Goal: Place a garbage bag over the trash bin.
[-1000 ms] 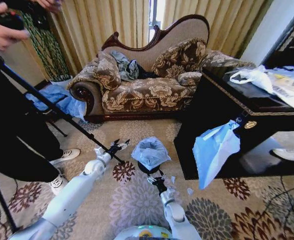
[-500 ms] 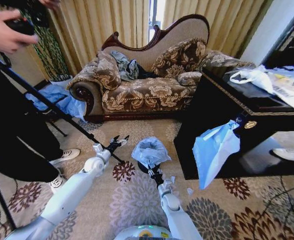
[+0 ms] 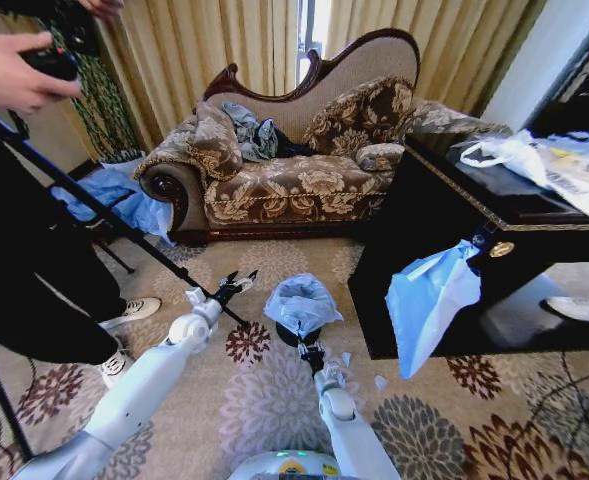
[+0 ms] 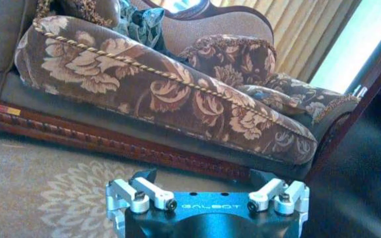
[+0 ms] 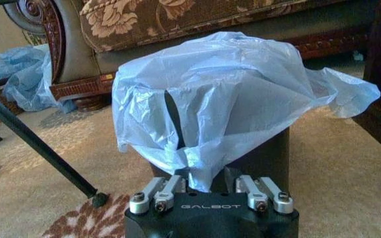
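The pale blue garbage bag (image 3: 301,302) is draped loosely over the top of the black trash bin (image 3: 292,336) on the carpet in front of the sofa. The right wrist view shows the garbage bag (image 5: 230,99) bunched over the rim, with the bin's (image 5: 263,158) dark wall below it. My right gripper (image 3: 311,351) is at the bin's near side, closing on the bag's hanging lower edge (image 5: 200,179). Left of the bin, my left gripper (image 3: 237,283) hovers open and holds nothing; its wrist view shows it (image 4: 204,174) pointing at the sofa base.
A patterned sofa (image 3: 294,185) stands behind the bin. A black cabinet (image 3: 424,230) on the right carries a hanging pale blue bundle (image 3: 429,300) and a white bag (image 3: 509,152). A tripod leg (image 3: 124,235) slants down towards the left gripper. A person's shoes (image 3: 134,312) are at the left.
My right gripper has moved down a little at the bin's near side and started closing on the bag's edge. The left arm has barely shifted.
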You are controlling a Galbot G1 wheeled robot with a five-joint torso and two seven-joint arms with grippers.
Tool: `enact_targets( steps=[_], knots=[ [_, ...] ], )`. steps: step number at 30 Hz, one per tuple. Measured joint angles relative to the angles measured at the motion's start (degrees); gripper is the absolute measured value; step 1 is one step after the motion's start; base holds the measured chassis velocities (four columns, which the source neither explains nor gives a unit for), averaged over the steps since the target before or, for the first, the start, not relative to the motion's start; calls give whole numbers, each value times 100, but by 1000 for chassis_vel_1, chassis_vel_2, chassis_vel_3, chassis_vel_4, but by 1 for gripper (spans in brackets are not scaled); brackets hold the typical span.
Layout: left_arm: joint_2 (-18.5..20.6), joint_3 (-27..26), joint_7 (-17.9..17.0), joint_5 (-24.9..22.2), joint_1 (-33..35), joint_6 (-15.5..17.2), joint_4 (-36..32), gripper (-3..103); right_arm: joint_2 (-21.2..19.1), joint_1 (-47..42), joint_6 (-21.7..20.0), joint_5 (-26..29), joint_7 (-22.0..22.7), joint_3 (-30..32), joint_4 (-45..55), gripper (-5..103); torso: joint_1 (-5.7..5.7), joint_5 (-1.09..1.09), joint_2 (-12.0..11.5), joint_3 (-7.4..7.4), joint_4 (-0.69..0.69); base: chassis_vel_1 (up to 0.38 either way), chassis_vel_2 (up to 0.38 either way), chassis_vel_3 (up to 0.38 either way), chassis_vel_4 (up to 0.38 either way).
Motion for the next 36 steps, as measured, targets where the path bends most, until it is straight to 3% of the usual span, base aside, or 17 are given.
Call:
enact_targets(
  steps=[5, 6, 7, 8, 10, 11, 28, 36],
  knots=[
    [-16, 0, 1, -6, -2, -6, 21, 97, 6, -23, 7, -10, 21, -5, 30, 27, 0, 0, 0, 0, 0, 0, 0, 0, 0],
    [-25, 0, 1, -9, -2, -8, 26, 97, 11, -38, 8, -10, 24, -6, 33, 19, 0, 0, 0, 0, 0, 0, 0, 0, 0],
    [-31, -3, 1, -11, -2, -9, 30, 97, 11, -45, 11, -11, 30, -2, 30, 19, 0, 0, 0, 0, 0, 0, 0, 0, 0],
    [-34, -3, 1, -11, 0, -10, 31, 97, 11, -51, 14, -10, 33, 1, 19, 11, -1, 0, 0, 0, 0, 0, 0, 0, 0],
    [-34, -3, 1, -12, 1, -10, 32, 97, 11, -56, 16, -10, 36, 5, 10, 11, -1, 1, 0, 0, 0, 0, 0, 0, 0],
    [-34, -3, 1, -17, 2, -11, 32, 97, 10, -62, 18, -9, 41, 9, -3, 3, -1, 0, 0, 0, 0, 0, 0, 0, 0],
    [-71, -2, 0, -36, 16, -15, 44, 97, 4, -20, 149, -177, 212, 136, -707, 0, -1, 1, 0, 0, 0, 0, 0, 0, 0],
    [-64, -16, 4, -51, 4, -19, 81, 97, -73, -364, 51, -44, 233, -2, 171, 3, -1, 0, 0, 0, 1, 0, 0, 0, 0]
  ],
)
